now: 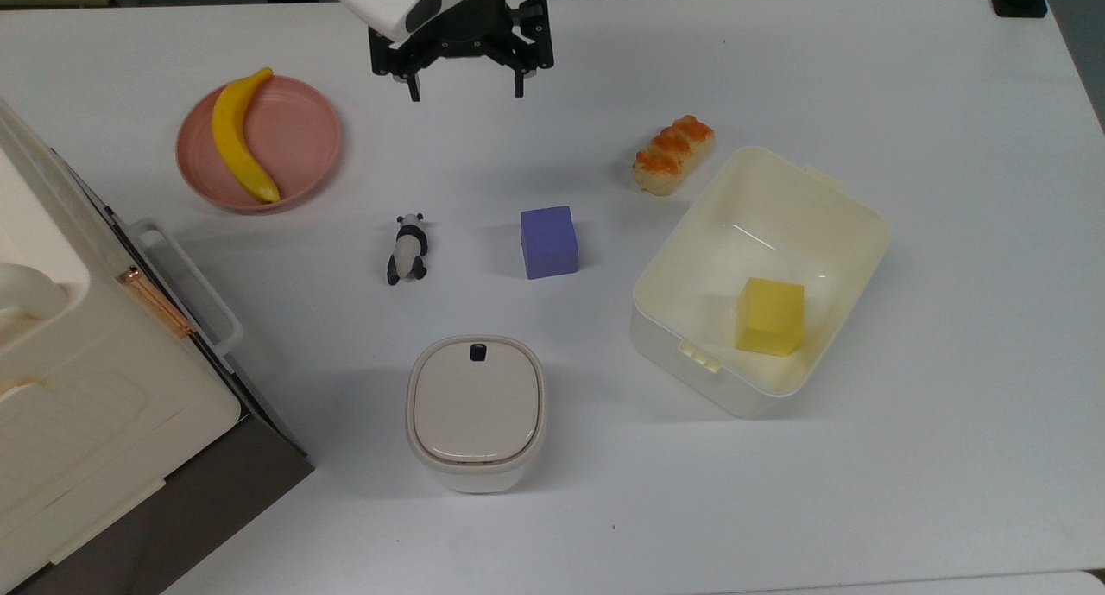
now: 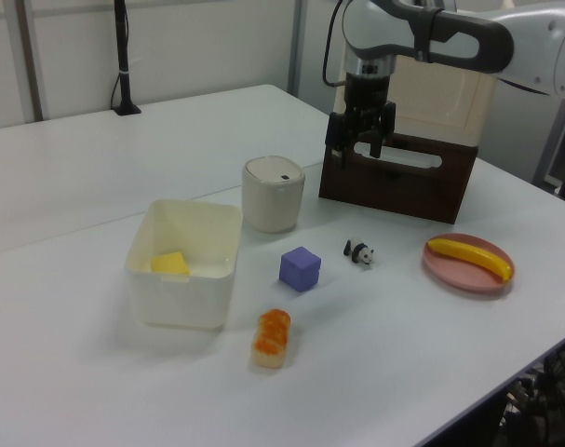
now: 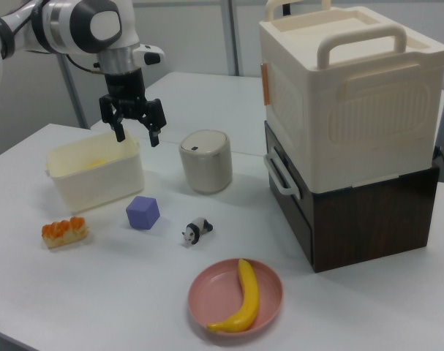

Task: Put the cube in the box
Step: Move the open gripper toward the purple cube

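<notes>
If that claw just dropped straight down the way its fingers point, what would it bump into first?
Probably just bare table. The open gripper hangs fingers down above a bare spot, apart from the cube and the pink plate, though its exact depth is hard to judge.
</notes>
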`<state>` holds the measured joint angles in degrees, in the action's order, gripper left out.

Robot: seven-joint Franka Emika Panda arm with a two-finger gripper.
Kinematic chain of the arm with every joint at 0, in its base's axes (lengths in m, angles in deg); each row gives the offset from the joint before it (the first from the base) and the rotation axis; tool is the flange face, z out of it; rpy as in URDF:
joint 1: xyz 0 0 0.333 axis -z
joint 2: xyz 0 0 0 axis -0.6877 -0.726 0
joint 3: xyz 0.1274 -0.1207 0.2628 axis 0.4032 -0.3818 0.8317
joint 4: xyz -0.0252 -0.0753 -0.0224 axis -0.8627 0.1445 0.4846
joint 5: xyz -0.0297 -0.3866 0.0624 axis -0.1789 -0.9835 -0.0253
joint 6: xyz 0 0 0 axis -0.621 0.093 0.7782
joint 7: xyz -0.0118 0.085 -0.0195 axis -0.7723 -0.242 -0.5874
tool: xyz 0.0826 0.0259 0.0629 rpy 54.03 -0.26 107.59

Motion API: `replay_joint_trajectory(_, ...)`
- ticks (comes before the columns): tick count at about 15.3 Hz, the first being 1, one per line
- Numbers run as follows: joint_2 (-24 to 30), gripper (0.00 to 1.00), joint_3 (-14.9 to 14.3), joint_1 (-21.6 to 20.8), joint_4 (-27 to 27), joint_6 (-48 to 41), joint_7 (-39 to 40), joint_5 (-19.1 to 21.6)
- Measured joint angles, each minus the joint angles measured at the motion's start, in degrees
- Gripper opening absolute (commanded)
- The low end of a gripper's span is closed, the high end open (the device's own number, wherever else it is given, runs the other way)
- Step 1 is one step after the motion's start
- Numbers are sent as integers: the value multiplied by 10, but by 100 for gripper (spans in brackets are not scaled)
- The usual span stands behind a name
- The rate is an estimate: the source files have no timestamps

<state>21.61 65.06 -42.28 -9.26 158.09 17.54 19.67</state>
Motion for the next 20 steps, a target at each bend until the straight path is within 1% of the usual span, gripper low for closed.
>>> replay_joint_trajectory(7,-1,100,0,-3,-7,18,2,0)
replay_joint_trajectory(11,-1,100,0,-5,-8,18,40,0)
replay_joint_trajectory(15,-1,100,0,-15,-8,18,42,9)
replay_joint_trajectory(20,-1,100,-1,-14,-8,18,42,9)
